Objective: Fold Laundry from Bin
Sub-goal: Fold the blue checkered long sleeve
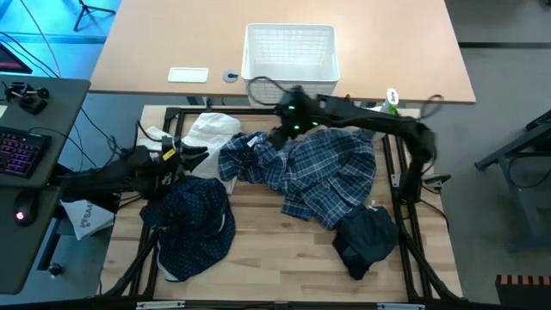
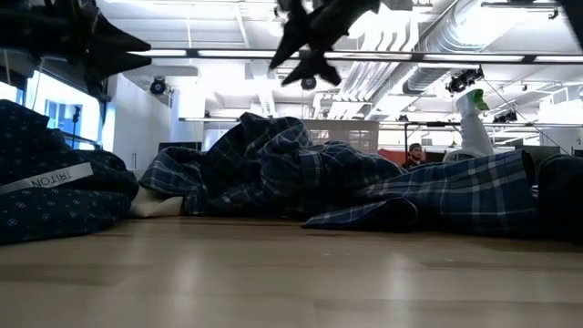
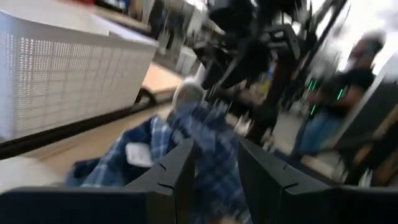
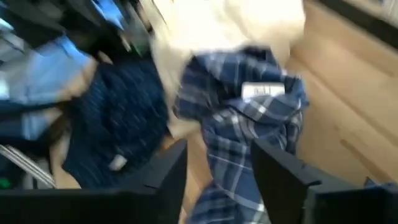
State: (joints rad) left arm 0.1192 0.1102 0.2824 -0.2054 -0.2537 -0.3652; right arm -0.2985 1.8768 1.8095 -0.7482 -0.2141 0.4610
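A blue-and-white plaid shirt [image 1: 318, 172] lies crumpled on the wooden table, its collar end [image 4: 261, 93] toward the left. Beside it at the near left a navy dotted shirt [image 1: 194, 220] lies in a heap, and a plain dark navy piece [image 1: 366, 241] lies at the near right. The white lattice bin [image 1: 288, 52] stands on the far table. My right gripper [image 1: 277, 136] hangs open in the air above the plaid shirt's collar end, slanting down. At the left my left gripper [image 1: 196, 156] is open and level, with nothing between its fingers [image 3: 180, 174].
A cream-white cloth bag [image 1: 211, 129] lies at the far left, partly under the plaid shirt. A black frame [image 1: 405, 250] edges the wooden table. A person [image 3: 339, 106] stands beyond the table. Bare wood shows along the near edge [image 1: 284, 267].
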